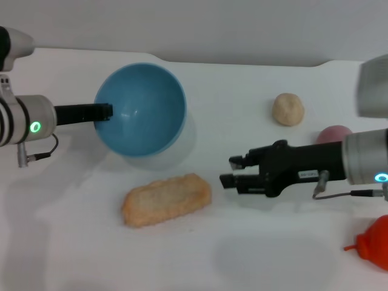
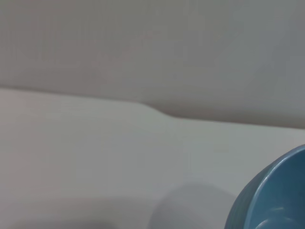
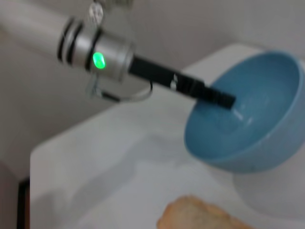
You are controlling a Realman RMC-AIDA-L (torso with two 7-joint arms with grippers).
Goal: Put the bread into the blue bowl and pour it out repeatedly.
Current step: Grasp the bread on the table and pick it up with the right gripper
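I see the bread (image 1: pixel 167 199) lying on the bench (image 1: pixel 242 254) just in front of the blue bowl (image 1: pixel 145 112), long axis running left-right, right end slightly farther. My left gripper (image 1: pixel 106 112) grasps the bowl's rim. Right gripper (image 1: pixel 233 171) hovers beside the loaf, jaws parted.

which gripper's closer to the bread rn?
Right. The right gripper hovers open just beside the bread, not touching. The left gripper is farther back, clamped on the tilted blue bowl rim.
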